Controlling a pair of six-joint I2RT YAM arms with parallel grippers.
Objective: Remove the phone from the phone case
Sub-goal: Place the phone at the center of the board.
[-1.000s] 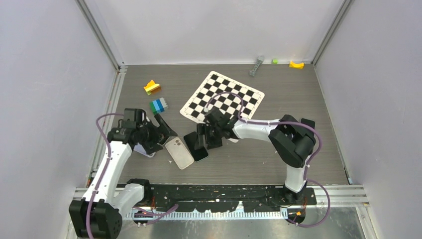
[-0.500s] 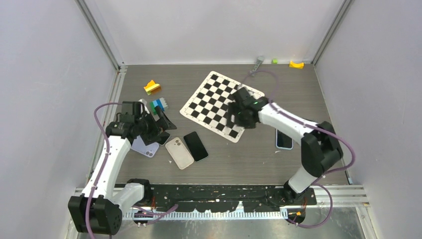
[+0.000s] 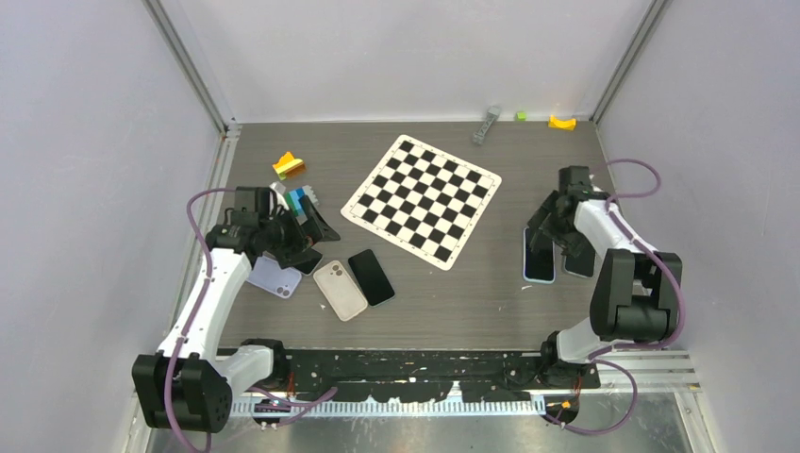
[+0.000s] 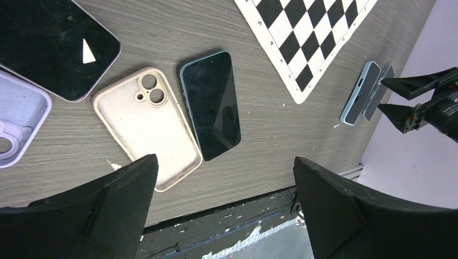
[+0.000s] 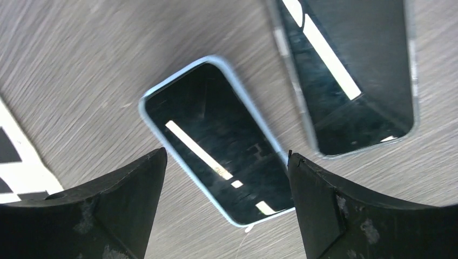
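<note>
A phone in a light blue case (image 3: 539, 256) lies face up at the right of the table, with a second phone in a grey case (image 3: 577, 261) beside it. My right gripper (image 3: 553, 226) is open just above them. In the right wrist view the blue-cased phone (image 5: 219, 154) lies between my open fingers (image 5: 129, 205) and the grey-cased phone (image 5: 351, 70) is at the upper right. My left gripper (image 3: 311, 243) is open and empty over a bare black phone (image 4: 54, 43), with a lavender case (image 3: 272, 278), a beige case (image 3: 340, 290) and another bare dark phone (image 3: 372, 276) beside it.
A chessboard mat (image 3: 423, 199) lies in the middle. Toy blocks (image 3: 289, 165) (image 3: 301, 199) sit at the back left. Small objects (image 3: 486, 124) (image 3: 562, 121) lie along the back wall. Booth walls close in both sides.
My right arm swung from the dark phone at the centre, over the chessboard, to the two phones at the right. My left gripper shifted slightly back and stayed open.
</note>
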